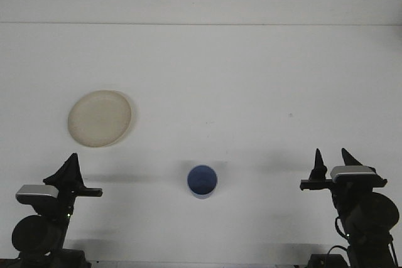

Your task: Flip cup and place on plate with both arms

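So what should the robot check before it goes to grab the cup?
1. Small blue cup alone on the white table, nothing touching it: ok.
2. Which way up the cup sits: cannot tell from above.
3. Round cream plate bare, ready for the cup: ok.
4. Right gripper open, holding nothing: ok.
5. Left gripper holding nothing: ok; it is shut.
6. Path from either gripper to the cup free of things: ok.
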Controlling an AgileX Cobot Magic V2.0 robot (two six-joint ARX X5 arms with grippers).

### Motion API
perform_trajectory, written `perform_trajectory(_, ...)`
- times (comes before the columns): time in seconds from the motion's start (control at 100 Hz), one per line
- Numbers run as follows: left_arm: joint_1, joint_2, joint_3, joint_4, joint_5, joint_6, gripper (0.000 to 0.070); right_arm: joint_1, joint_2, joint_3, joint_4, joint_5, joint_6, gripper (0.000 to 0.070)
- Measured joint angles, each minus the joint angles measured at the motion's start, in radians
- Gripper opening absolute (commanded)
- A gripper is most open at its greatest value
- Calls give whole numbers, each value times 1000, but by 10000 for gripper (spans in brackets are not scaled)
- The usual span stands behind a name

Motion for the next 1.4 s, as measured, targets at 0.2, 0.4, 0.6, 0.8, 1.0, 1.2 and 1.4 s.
perform_trajectory(0.2,0,204,272,-280,0,-36,11,0,0,0,0,0,0,416)
perform_trajectory(0.4,0,420,498,-526,0,-45,11,0,0,0,0,0,0,415)
perform_trajectory(0.6,0,580,575,-686,0,-29,11,0,0,0,0,0,0,415)
perform_trajectory(0.8,0,682,574,-742,0,-24,11,0,0,0,0,0,0,415)
perform_trajectory(1.0,0,681,574,-737,0,-24,19,0,0,0,0,0,0,415)
perform_trajectory(1.2,0,675,574,-736,0,-49,431,0,0,0,0,0,0,416)
perform_trajectory(1.4,0,671,574,-741,0,-53,519,0,0,0,0,0,0,416)
